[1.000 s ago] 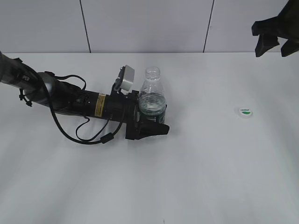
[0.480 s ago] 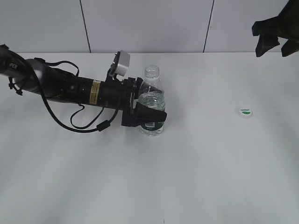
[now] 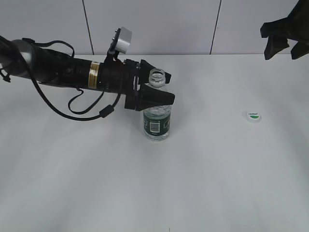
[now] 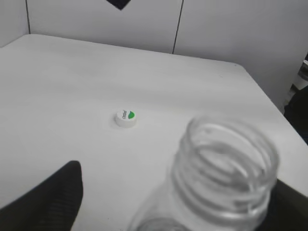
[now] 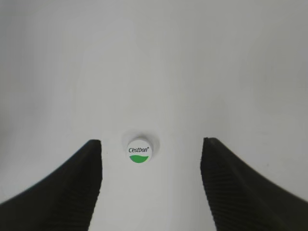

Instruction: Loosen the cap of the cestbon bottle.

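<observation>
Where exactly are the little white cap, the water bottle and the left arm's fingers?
cap (image 5: pixel 139 150): right wrist view, on its printed top.
water bottle (image 3: pixel 157 123): exterior view, on its dark green label.
left arm's fingers (image 3: pixel 153 98): exterior view, on the near finger beside the bottle's shoulder.

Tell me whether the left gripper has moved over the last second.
Yes. The left gripper has risen from the bottle's label up to its neck.

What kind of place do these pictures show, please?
Probably a robot test bench in a lab: a plain white table before bare panel walls, holding only an open bottle and its cap, with two robot arms.
</observation>
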{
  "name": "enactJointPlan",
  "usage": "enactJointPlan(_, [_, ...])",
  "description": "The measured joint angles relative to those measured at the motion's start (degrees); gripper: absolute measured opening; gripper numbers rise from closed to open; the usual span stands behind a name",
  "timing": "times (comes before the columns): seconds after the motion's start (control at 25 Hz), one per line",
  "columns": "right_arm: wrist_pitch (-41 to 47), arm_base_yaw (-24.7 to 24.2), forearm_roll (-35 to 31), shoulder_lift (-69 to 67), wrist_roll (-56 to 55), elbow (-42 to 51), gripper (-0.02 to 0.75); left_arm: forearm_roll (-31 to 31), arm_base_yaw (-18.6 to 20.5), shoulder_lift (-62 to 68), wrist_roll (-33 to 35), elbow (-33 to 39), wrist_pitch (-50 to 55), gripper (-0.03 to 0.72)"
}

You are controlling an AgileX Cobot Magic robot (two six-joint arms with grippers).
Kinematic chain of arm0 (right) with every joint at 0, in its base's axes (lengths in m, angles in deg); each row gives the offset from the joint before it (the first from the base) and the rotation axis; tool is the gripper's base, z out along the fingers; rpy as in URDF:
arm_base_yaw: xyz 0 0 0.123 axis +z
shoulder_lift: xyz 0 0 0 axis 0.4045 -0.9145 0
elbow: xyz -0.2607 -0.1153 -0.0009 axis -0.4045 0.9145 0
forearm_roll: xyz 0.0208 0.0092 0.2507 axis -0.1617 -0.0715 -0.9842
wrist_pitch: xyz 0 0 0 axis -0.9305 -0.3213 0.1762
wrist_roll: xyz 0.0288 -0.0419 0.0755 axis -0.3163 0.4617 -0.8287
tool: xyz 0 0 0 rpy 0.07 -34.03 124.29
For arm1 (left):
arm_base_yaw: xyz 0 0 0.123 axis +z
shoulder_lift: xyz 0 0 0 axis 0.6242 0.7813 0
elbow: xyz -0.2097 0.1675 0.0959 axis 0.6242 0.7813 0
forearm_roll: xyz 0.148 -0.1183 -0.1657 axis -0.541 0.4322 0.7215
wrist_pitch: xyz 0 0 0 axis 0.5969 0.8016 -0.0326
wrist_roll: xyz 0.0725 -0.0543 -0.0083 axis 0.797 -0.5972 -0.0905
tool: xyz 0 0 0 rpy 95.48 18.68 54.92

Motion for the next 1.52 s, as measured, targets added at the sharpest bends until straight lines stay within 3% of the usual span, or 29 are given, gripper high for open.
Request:
enactJointPlan(0.56, [1.44,0.00,0.70,0.00,-0.37,-0.31,0.494,-0.45,0.00,-6.55,-10.18,0.00,0.00,0.587])
enactJointPlan(0.84, [7.82,0.00,0.70,0.00,-0.43,-3.52,0.494,-0.27,0.48,-10.25,-12.67,0.00,-0.05,0.587])
enactJointPlan(1.2, [18.43,0.00,0.15,0.05,-0.43,-9.66,0.494,0.14,6.07,-13.82,-18.74,0.00,2.92,0.587])
enactJointPlan(1.52, [19.78,0.00,-1.72,0.51,0.92,-9.68,0.494,-0.31,10.94,-14.15,-24.72,0.00,8.92,0.586])
